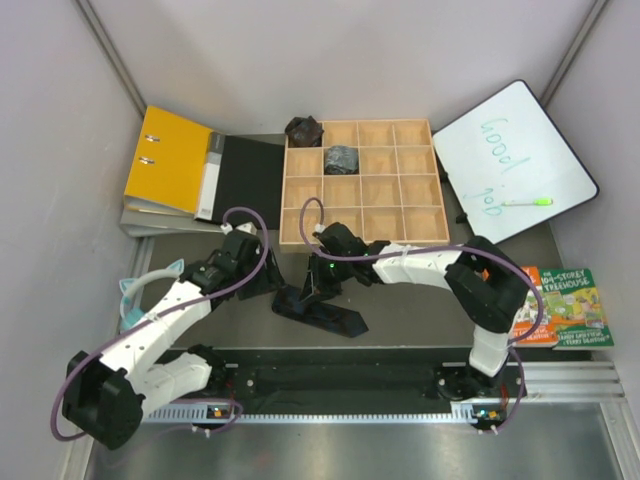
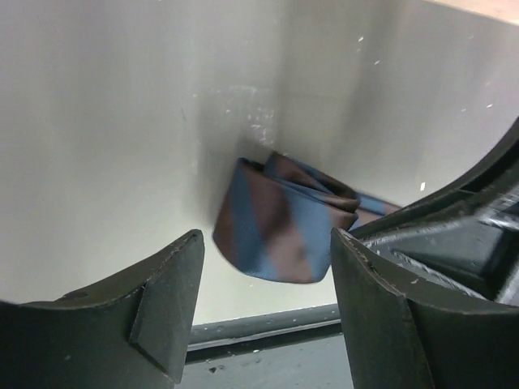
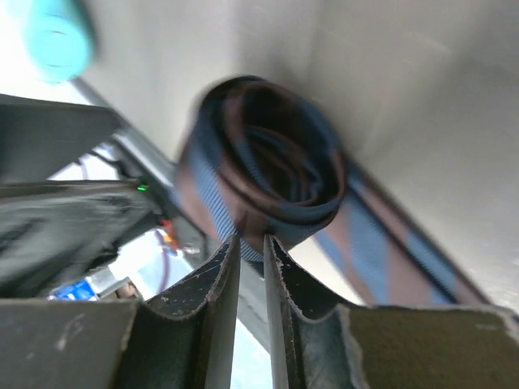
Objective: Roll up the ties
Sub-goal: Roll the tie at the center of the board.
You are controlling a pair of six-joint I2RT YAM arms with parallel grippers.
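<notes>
so the striped tie (image 3: 259, 162) is the one in play, blue and brown bands, lying on the bench (image 1: 400, 315) just in front of the wooden tray (image 1: 361, 241), between the two arms. One end is wound into a loose open coil and the tail trails off flat across the bench. Two others look done: a brownish roll (image 1: 303, 130) in the tray's far left corner compartment, and a greyish roll (image 1: 341, 157) one cell over and one row nearer

right end effector (image 3: 250, 245) is pinched nearly closed on the lower rim of the coil, looks like a layer or two of fabric between the tips. left end effector (image 2: 266, 247) is wide open with nothing in it, hovering right by the folded end of the tie, not touching as far as I can tell

handling-wise, my guess: it's light, totally floppy and a bit slick, so the coil will spring loose the second it's released and the layers can slide sideways into a cone. Nothing to break though. I'd grab across the whole thickness of the coil rather than one outer wrap, with the tail held flat and slightly taut so it winds tight
</notes>
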